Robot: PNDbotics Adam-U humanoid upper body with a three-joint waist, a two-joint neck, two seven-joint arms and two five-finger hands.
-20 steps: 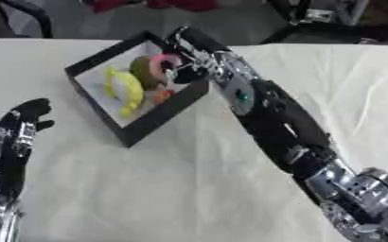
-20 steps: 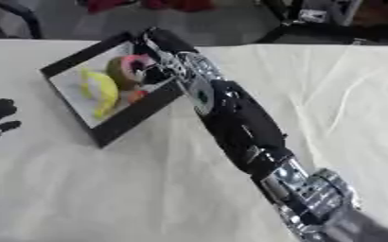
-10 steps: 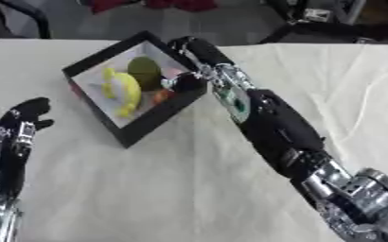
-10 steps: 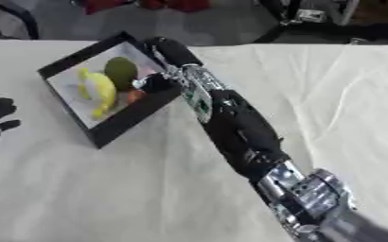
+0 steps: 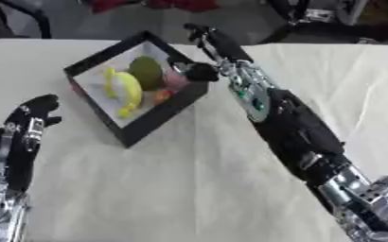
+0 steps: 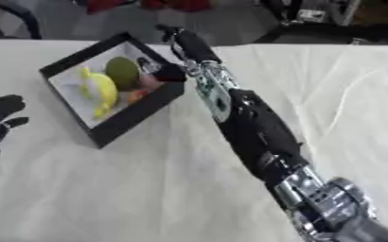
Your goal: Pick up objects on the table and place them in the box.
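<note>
Box (image 5: 139, 134), black-walled with a white floor, sits upper left of centre in the left eye view, turned cornerwise on the pale tablecloth (image 5: 189, 189). Inside lie a yellow banana-like fruit (image 5: 129, 90), a green rounded fruit (image 5: 147, 72), something pinkish (image 5: 177, 81) and a small orange piece (image 5: 161, 96), bunched toward the right wall. The right hand (image 5: 212, 40) reaches up from the lower right, its fingers straight above the box's right corner with the thumb hanging over the rim; it appears to hold nothing, which fits a hand that has let go there. The left hand (image 5: 30, 118) rests at the left edge, fingers relaxed and pointing up, idle.

From the right eye view the box (image 6: 114, 130) shifts further left, and the right hand (image 6: 185, 40) again hovers empty over its corner. No loose objects show on the cloth, so I judge the packing nearly done.
</note>
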